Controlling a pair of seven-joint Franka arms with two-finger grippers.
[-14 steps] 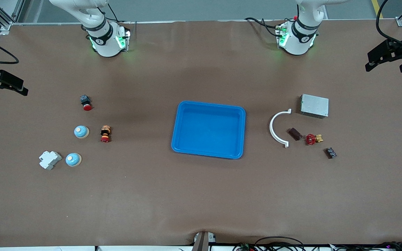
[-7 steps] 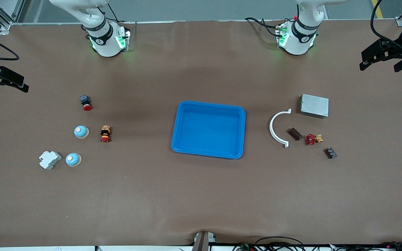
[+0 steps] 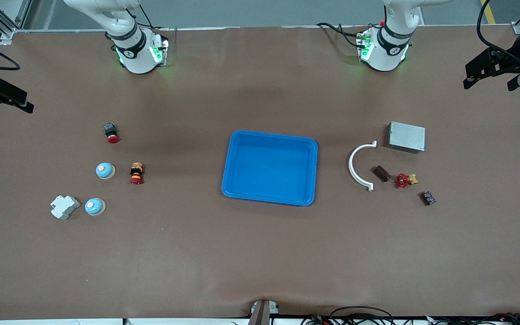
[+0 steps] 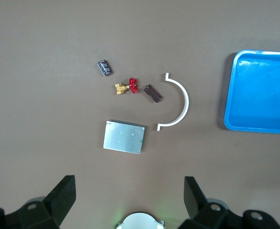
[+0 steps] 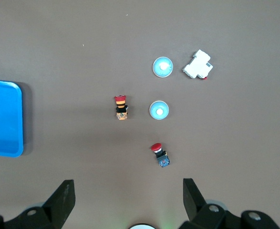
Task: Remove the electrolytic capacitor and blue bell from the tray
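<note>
Two pale blue dome bells [image 3: 105, 170] [image 3: 94, 206] stand at the right arm's end of the table; they also show in the right wrist view [image 5: 159, 110] [image 5: 162, 66]. A small brown block, the capacitor [image 3: 381, 173], lies at the left arm's end beside a red valve; it also shows in the left wrist view [image 4: 152, 93]. A blue tray [image 3: 238, 189] sits mid-table, empty. My left gripper [image 3: 490, 83] [image 4: 129, 195] is open and empty, high over its end of the table. My right gripper [image 3: 9, 108] [image 5: 129, 198] is open and empty, high over its end.
Near the capacitor lie a white curved strip [image 3: 355, 169], a grey metal box [image 3: 406, 136], a red-handled valve [image 3: 403, 180] and a black component [image 3: 427, 197]. Near the bells stand a white breaker [image 3: 64, 206] and two red push buttons [image 3: 111, 133] [image 3: 136, 174].
Both grippers have drifted slightly toward the robots' bases, still high and open. Nothing on the table has moved.
</note>
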